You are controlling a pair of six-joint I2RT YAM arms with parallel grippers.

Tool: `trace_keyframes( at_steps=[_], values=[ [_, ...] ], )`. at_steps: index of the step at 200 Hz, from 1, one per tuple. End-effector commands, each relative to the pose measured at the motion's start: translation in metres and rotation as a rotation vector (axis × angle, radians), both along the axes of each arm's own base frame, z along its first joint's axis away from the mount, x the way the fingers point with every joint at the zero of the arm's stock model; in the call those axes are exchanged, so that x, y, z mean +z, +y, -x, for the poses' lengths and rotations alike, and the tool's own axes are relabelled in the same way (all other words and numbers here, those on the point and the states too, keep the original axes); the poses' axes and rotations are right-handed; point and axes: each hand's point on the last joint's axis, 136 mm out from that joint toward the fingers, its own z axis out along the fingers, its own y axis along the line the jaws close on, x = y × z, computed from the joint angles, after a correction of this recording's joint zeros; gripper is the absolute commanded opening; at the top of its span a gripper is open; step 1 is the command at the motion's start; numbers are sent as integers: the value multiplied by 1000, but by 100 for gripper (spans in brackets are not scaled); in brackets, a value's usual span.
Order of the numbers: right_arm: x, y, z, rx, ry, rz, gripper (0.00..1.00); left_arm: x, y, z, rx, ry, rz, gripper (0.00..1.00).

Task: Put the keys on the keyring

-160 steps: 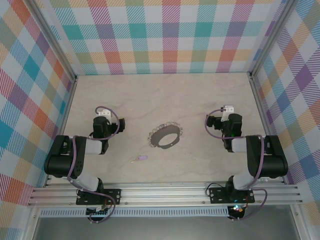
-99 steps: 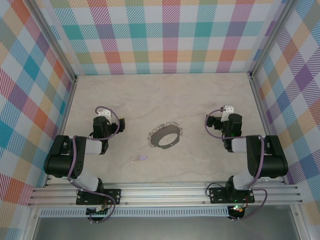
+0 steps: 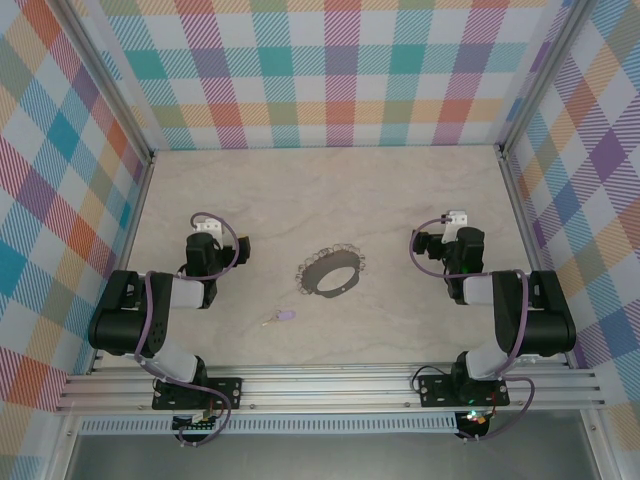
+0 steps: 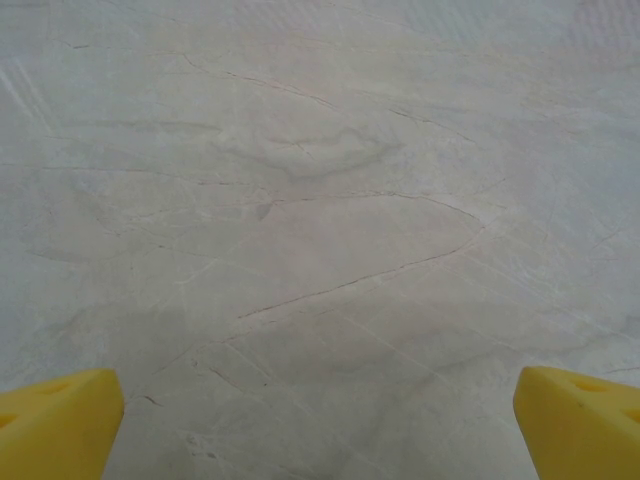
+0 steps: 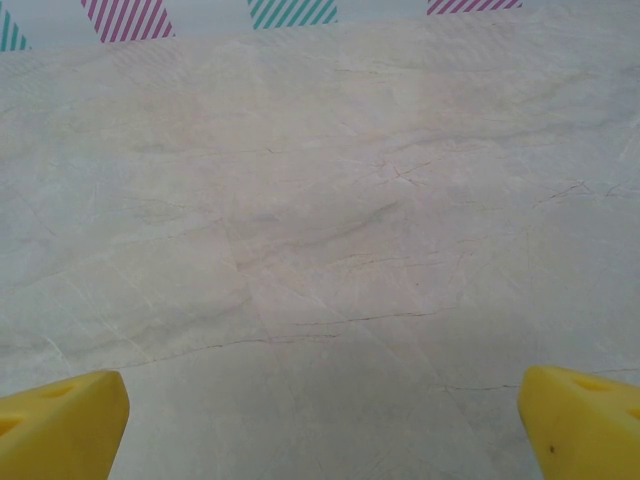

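I count one keyring (image 3: 331, 273) on one table (image 3: 300, 190), its rim links too small for me to number. One key (image 3: 281, 317) lies at its 7 o'clock. Two arms: left arm (image 3: 150, 315) at 9 o'clock, right arm (image 3: 520, 310) at 3 o'clock.

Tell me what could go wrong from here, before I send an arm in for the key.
The key is tiny and lies flat on the table; the open left gripper could push it along instead of pinching it. The keyring lies unheld too, so it may slide when touched, and its fringe of small loops could snag a finger.
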Motion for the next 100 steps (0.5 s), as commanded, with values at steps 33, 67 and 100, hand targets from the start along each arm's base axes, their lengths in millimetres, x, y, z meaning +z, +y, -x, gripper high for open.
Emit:
trace_keyframes(
  at_steps=[33,67,100],
  values=[
    [21,0,-5,19,-9,1,100,17,-3,-8,-36,-40,14,99],
    [39,-2,-1,1,36,-3,100,31,-6,-10,-46,12,21,98],
    [76,-3,7,-60,9,-124,100,45,-1,0,2,43,41,100]
  ],
)
